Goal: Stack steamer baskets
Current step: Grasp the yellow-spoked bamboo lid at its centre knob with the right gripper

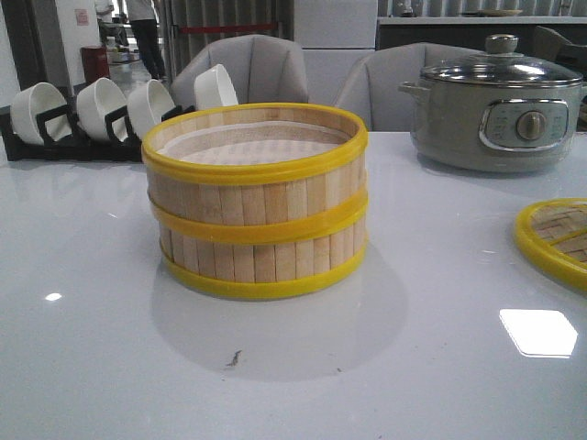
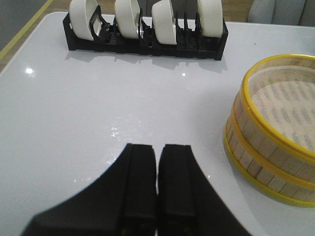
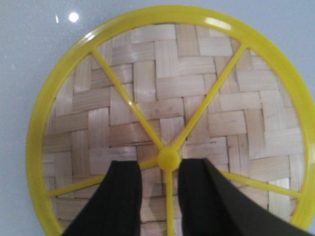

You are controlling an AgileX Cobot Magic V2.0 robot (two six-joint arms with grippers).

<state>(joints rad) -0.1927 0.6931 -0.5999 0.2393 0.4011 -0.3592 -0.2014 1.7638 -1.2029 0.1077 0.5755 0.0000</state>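
Above the woven lid [image 3: 170,118], the right gripper [image 3: 160,194] hangs with its two black fingers [image 3: 120,196] parted, one on each side of the lid's yellow hub and holding nothing. That lid is a flat disc of plaited bamboo inside a yellow rim with yellow spokes, lying on the white table [image 1: 92,367] at its right edge [image 1: 553,240]. The left gripper [image 2: 157,182] is pressed closed, its fingers [image 2: 140,182] touching along their length with nothing between them, over bare tabletop just beside the steamer baskets [image 2: 275,132]. Both baskets stand at the middle of the table [image 1: 257,197], one set squarely on the other, so that three yellow bands show down the slatted wall; the white liner shows inside the upper one. Behind them to the left, a black rack [image 1: 55,137] holds four white bowls [image 1: 101,105] on edge. Behind to the right stands a grey electric pot [image 1: 495,115] under a glass lid.
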